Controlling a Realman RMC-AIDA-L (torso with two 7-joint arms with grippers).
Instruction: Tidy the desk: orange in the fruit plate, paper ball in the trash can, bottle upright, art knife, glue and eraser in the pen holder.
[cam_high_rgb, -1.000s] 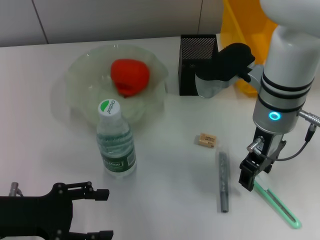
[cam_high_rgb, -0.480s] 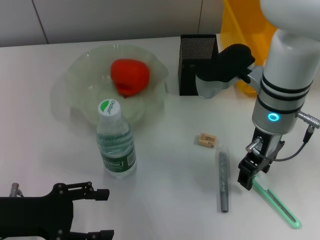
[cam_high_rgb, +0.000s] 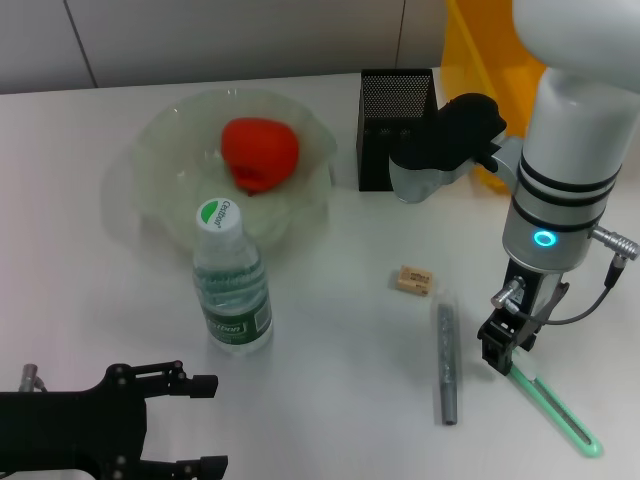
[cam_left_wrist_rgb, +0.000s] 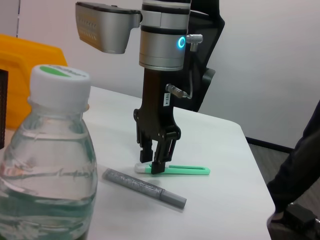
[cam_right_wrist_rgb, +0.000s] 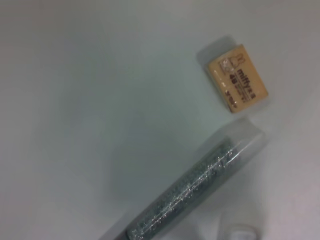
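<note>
Head view first: the orange (cam_high_rgb: 260, 152) lay in the green glass bowl (cam_high_rgb: 150, 190) at the far left of the white worktop (cam_high_rgb: 330, 330), and the bottle (cam_high_rgb: 230, 285) stood upright just in front of the bowl. The black mesh pen holder (cam_high_rgb: 395, 128) stood farther back, with the yellow trash can (cam_high_rgb: 480, 60) behind it on the right. The eraser (cam_high_rgb: 414, 280) lay near the middle, and the grey glue tube (cam_high_rgb: 446, 365) lay just in front of it. The right gripper (cam_high_rgb: 503, 352) pointed down at the white end of the mint-green knife (cam_high_rgb: 556, 410), which lay flat beside the glue. The left gripper (cam_high_rgb: 185, 425) waited low at the near left, its fingers wide apart and holding nothing.

Left wrist view: the bottle (cam_left_wrist_rgb: 47, 160) filled the near side. Behind it the right gripper (cam_left_wrist_rgb: 156, 165) stood over the knife (cam_left_wrist_rgb: 180, 170), its fingers (cam_left_wrist_rgb: 159, 159) narrow, around the white tip. The glue (cam_left_wrist_rgb: 144, 187) lay near the knife, not touching it.

Right wrist view: the eraser (cam_right_wrist_rgb: 236, 80) and the glue (cam_right_wrist_rgb: 192, 192) showed on the worktop (cam_right_wrist_rgb: 100, 100), close together but apart, with the knife's white tip at the bottom edge.
</note>
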